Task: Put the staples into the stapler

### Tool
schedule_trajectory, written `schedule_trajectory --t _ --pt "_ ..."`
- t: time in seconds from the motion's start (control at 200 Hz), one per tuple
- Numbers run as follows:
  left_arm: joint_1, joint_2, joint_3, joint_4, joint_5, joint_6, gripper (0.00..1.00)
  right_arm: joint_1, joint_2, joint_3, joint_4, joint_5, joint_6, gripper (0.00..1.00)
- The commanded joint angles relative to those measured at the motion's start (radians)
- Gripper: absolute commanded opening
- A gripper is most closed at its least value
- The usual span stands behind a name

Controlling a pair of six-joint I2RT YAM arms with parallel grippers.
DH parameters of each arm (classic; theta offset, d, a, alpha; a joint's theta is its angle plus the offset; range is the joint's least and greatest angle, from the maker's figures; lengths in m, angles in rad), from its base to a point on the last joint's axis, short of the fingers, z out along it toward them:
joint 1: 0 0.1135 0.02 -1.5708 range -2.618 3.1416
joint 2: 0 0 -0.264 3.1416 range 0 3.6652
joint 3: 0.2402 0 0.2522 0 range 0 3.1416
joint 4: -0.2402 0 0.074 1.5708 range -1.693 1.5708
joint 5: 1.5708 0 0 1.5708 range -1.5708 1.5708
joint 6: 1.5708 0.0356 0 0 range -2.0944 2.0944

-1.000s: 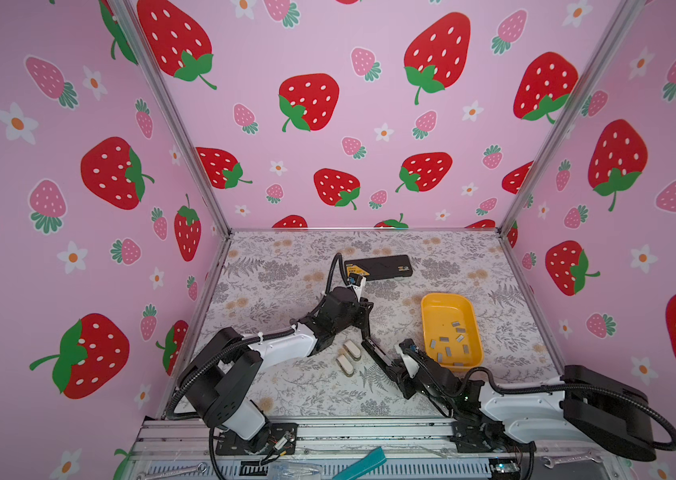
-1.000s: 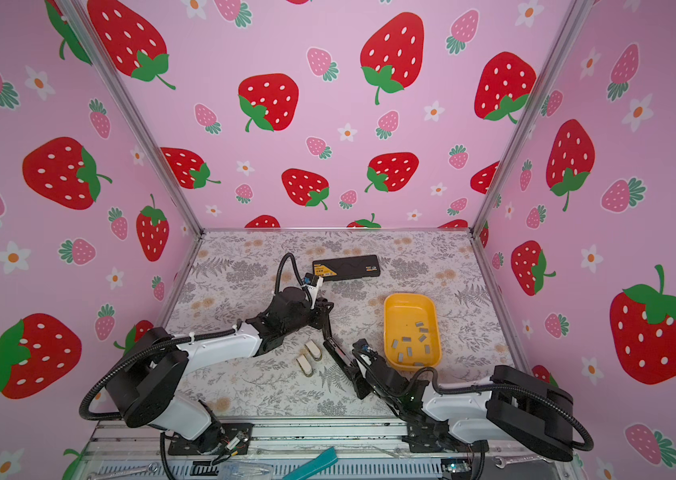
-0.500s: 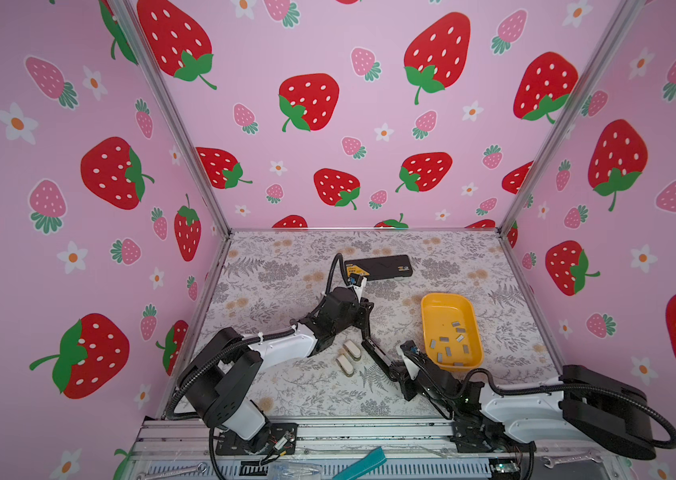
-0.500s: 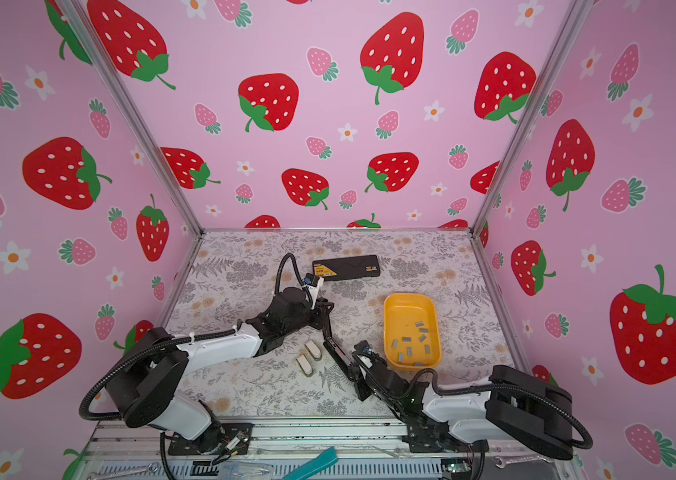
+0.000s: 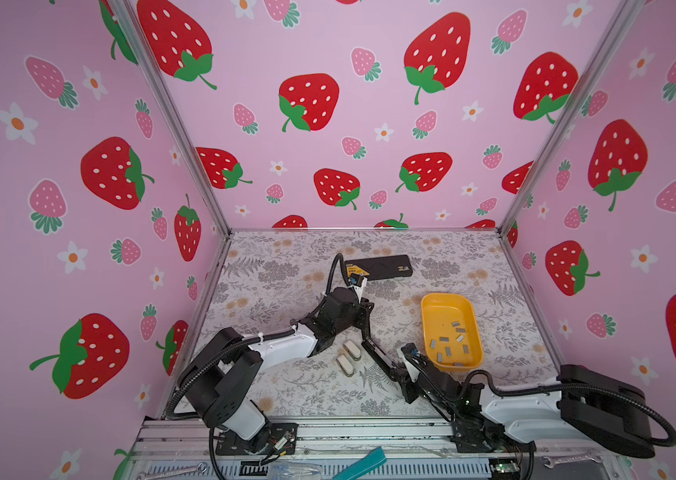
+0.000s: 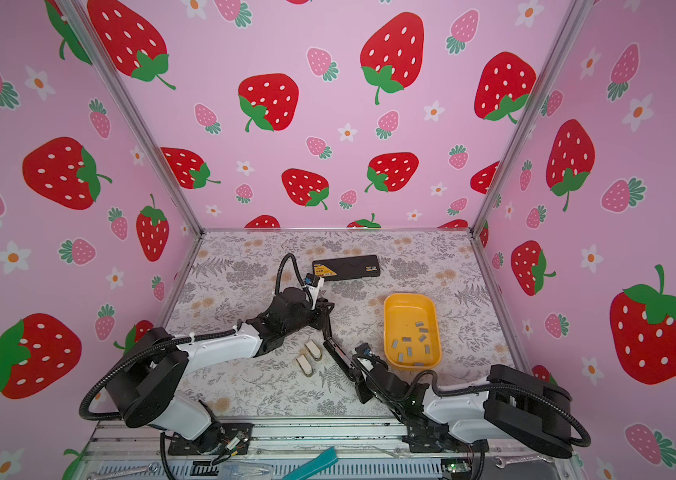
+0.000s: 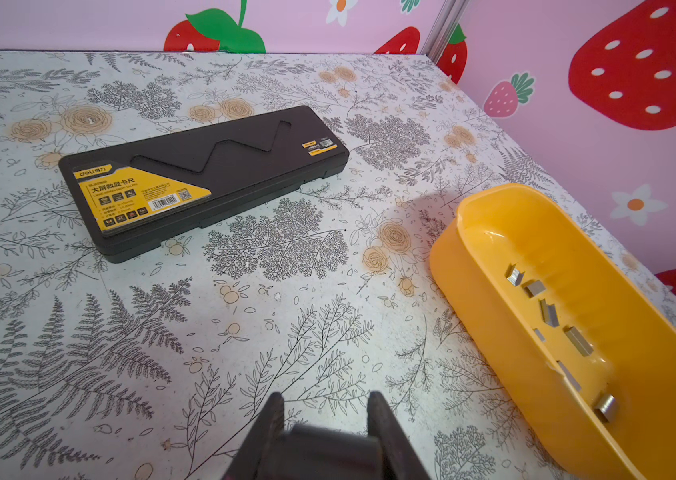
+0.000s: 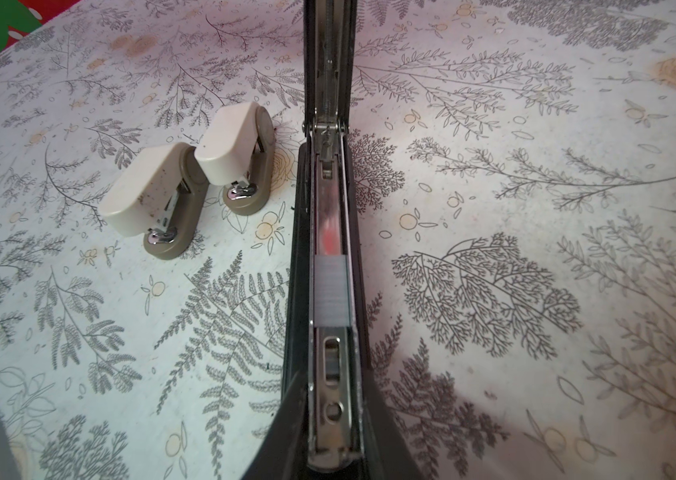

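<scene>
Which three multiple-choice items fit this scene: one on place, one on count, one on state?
1. The loose staples lie: A in the tray B under it C beside it.
2. The beige staplers number: A one B two C three.
3. The black stapler is: A shut B open and empty C open with a strip inside.

1 A: grey pieces sit inside it.
2 B: a pair stands side by side.
3 C: the right wrist view shows the strip.

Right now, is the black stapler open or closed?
Open. In the right wrist view the black stapler shows its metal channel exposed, a strip of staples lying in it.
</scene>
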Motion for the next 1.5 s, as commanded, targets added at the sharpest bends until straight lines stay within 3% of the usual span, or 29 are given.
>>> schedule_trajectory --t 0.0,0.235,0.645,0.905,1.21,1.496 --pt "-0.005 -0.022 -0.007 0.022 -0.008 0.014 0.32 0.006 -0.019 -0.018 -0.002 0.031 0.011 0.18" --pt "-0.031 -0.036 -0.024 0.037 -0.017 0.068 0.32 0.017 -0.005 -0.013 0.02 0.034 0.009 0.08" --pt "-0.138 -0.073 -0.15 0.172 0.038 0.247 0.4 0.032 0.07 -0.018 0.125 0.057 0.014 0.07" --pt "-0.184 -0.061 -0.202 0.242 0.085 0.302 0.57 0.038 0.095 -0.028 0.178 0.075 0.02 0.06" --pt "-0.202 -0.05 -0.242 0.292 0.086 0.323 0.66 0.04 0.125 -0.036 0.225 0.087 0.028 0.06" --pt "-0.225 -0.039 -0.263 0.334 0.102 0.341 0.82 0.04 0.162 -0.028 0.251 0.086 0.031 0.06"
